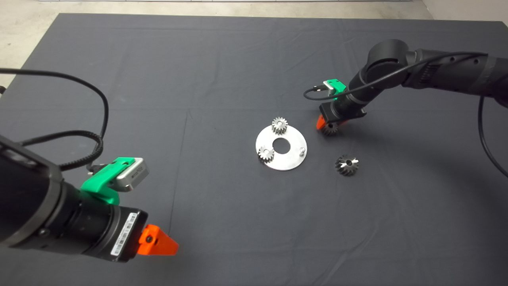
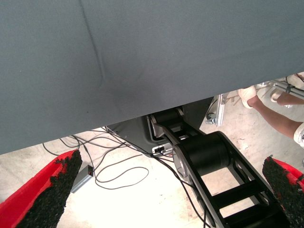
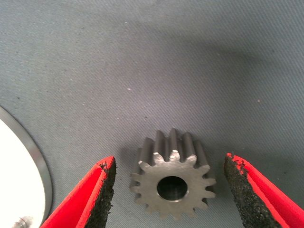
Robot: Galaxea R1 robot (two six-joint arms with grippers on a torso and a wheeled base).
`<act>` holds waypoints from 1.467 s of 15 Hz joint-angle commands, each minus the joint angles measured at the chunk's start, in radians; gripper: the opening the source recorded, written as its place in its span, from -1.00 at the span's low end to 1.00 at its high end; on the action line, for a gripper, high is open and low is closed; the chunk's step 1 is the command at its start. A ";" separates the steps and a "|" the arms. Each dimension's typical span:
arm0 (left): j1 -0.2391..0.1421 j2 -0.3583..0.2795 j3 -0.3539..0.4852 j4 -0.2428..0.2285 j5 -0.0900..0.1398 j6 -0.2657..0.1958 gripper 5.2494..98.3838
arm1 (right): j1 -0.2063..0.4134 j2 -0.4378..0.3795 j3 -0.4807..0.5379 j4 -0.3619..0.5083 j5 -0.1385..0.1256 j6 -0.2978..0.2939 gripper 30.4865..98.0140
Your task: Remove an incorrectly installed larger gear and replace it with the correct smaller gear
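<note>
Overhead head view; close wrist views (right's gear (image 3: 172, 186) shared)

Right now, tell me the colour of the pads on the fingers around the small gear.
Black, rough-textured pads on red fingers, flanking the small dark-grey steel spur gear; right wrist view shows it best.

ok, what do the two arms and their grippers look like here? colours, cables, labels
Both arms are black and tubular. The right arm has a rounded joint and a thin black cable along it. The left arm trails looping black cables and bears a white barcode label. Each wrist carries a green bracket holding a silver camera. The left gripper and right gripper have red wedge fingers with rough black pads.
</note>
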 commanded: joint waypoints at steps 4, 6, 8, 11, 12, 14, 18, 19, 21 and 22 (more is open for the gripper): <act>-0.009 -0.002 0.012 -0.016 -0.001 0.002 0.99 | 0.010 -0.002 0.007 -0.029 0.001 -0.001 -0.11; -0.009 -0.004 0.013 -0.017 -0.001 0.002 0.99 | 0.006 0.000 0.005 -0.029 -0.002 -0.001 -0.15; -0.009 -0.005 0.013 -0.016 -0.001 0.002 0.99 | 0.006 -0.001 0.006 -0.029 0.000 -0.001 -0.25; -0.009 -0.005 0.012 -0.016 -0.001 0.002 0.99 | 0.004 -0.002 0.008 -0.029 -0.002 -0.001 -0.27; -0.009 -0.005 0.013 -0.016 -0.001 0.002 0.99 | 0.006 -0.003 0.008 -0.029 -0.003 -0.001 -0.36; -0.009 -0.005 0.013 -0.016 -0.001 0.002 0.99 | 0.006 -0.005 0.008 -0.029 -0.002 -0.001 -0.37; -0.009 -0.005 0.013 -0.016 0.000 0.002 0.99 | 0.006 -0.006 0.008 -0.029 -0.003 -0.001 -0.57; -0.009 -0.005 0.013 -0.016 0.000 0.002 0.99 | 0.006 -0.008 0.008 -0.029 -0.005 -0.001 -0.58; -0.009 -0.005 0.013 -0.016 -0.001 0.002 0.99 | 0.007 -0.008 0.013 -0.029 -0.008 -0.001 -0.59; -0.009 -0.005 0.013 -0.016 -0.001 0.002 0.99 | 0.007 -0.008 0.019 -0.029 -0.008 0.000 -0.61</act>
